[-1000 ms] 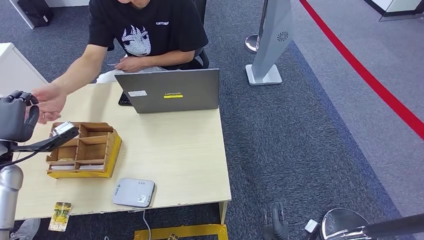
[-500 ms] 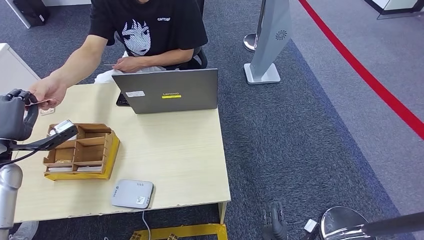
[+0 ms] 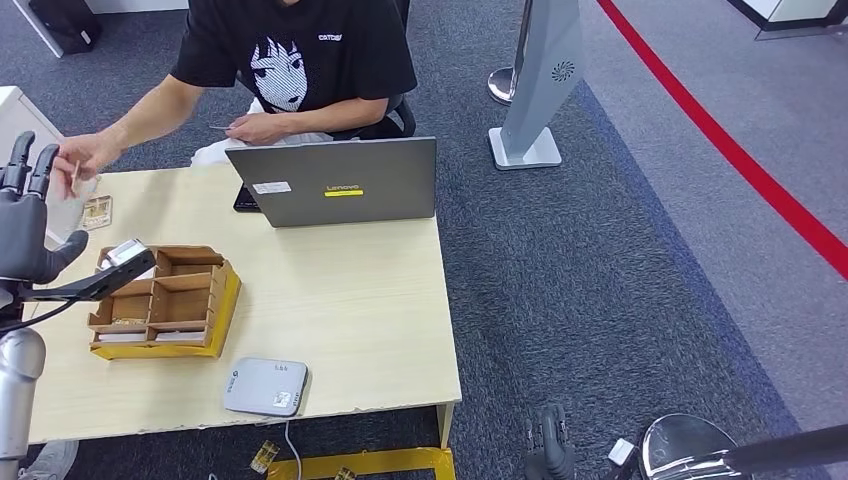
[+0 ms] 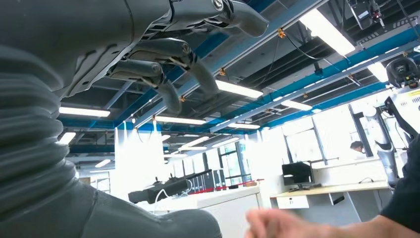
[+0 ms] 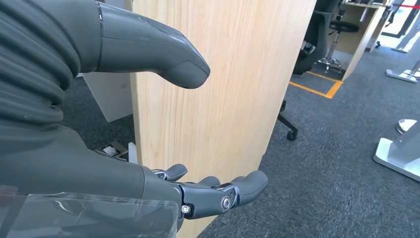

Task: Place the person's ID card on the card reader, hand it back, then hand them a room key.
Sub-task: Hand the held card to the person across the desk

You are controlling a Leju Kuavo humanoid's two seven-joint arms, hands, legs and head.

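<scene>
Head view: the left hand (image 3: 25, 225) is raised with fingers spread, empty; the person's hand (image 3: 78, 158) pinches a card (image 3: 76, 177) beside it, above the surface (image 3: 340, 290). The card reader (image 3: 266, 386) lies near the front edge. Right wrist view: the right hand (image 5: 198, 193) hangs with fingers apart, empty.

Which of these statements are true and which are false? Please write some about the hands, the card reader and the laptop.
1. The left hand holds nothing. True.
2. The grey card reader lies inside the wooden organizer. False: it lies on the table, nearer the front edge.
3. The laptop stands open on the table. True.
4. The right hand grips a card. False: it holds nothing.
</scene>
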